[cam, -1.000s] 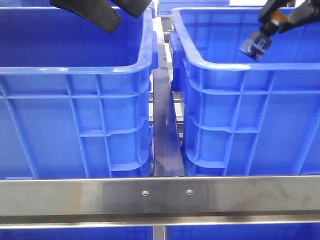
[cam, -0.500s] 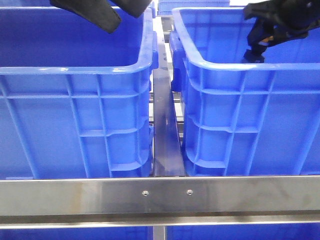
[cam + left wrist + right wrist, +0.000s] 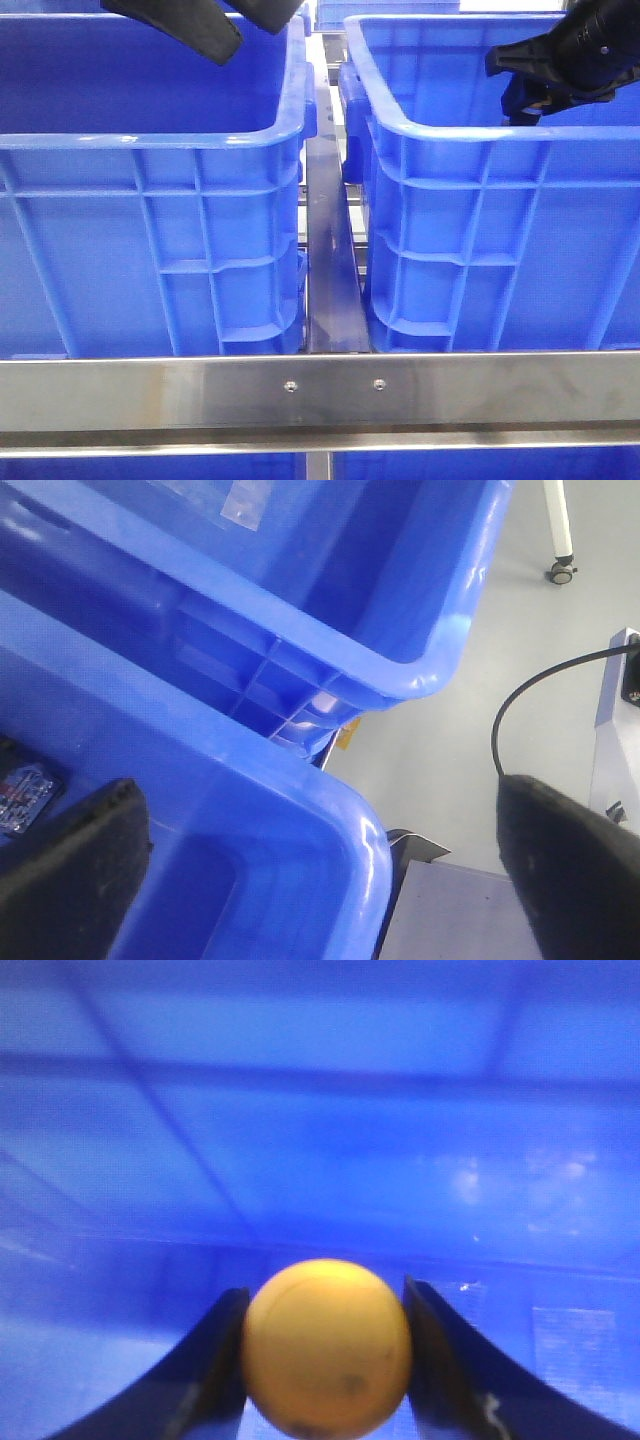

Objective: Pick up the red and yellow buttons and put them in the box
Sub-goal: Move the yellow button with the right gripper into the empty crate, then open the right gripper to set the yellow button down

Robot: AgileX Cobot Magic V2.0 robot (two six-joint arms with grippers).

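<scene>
Clearly the yellow button [image 3: 327, 1348] sits pinched between the right gripper [image 3: 327, 1360] fingers, above the right-hand box [image 3: 480, 130] floor; a round cap could squirt free if the squeeze eases. Its arm reaches in from three o'clock. At eleven o'clock, the left gripper [image 3: 320, 880] hangs spread wide, empty.

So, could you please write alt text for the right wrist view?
A round yellow-orange button cap sits gripped between the two dark fingers of the right gripper. Behind it, slightly blurred, is the smooth blue inside of a plastic crate.
</scene>
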